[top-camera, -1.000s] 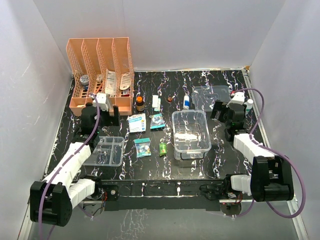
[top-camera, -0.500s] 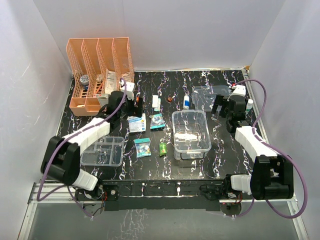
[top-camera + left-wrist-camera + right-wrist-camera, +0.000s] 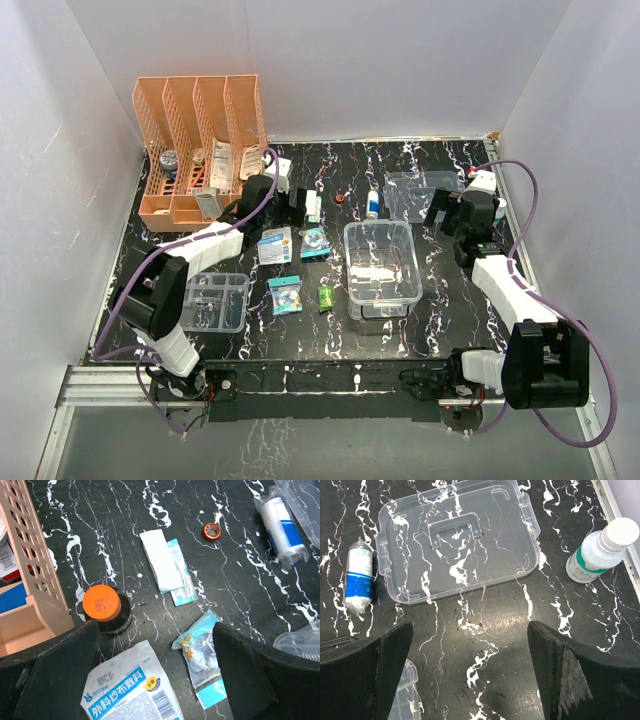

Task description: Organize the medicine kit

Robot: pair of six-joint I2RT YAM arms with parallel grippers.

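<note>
Left gripper [image 3: 155, 677] has swung to the back-left of the medicine kit [image 3: 385, 300], jaws apart, orange-capped bottle [image 3: 103, 607] just by one finger; right gripper [image 3: 470, 672], jaws apart too, hangs over bare table by the lid [image 3: 457, 540] behind the kit.

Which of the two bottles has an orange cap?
The dark bottle beside the orange rack; the white bottle near the lid has a white cap.

Left claw [image 3: 157, 677] spread wide over crowded spot: orange-cap bottle [image 3: 102, 606], white packet [image 3: 127, 692], blue packet [image 3: 200, 657] right below; orange rack [image 3: 30, 585] blocks left. Right claw [image 3: 470, 670] over bare table [image 3: 490, 640]; clear lid [image 3: 455, 540] ahead, white bottle [image 3: 600, 552] at right.
</note>
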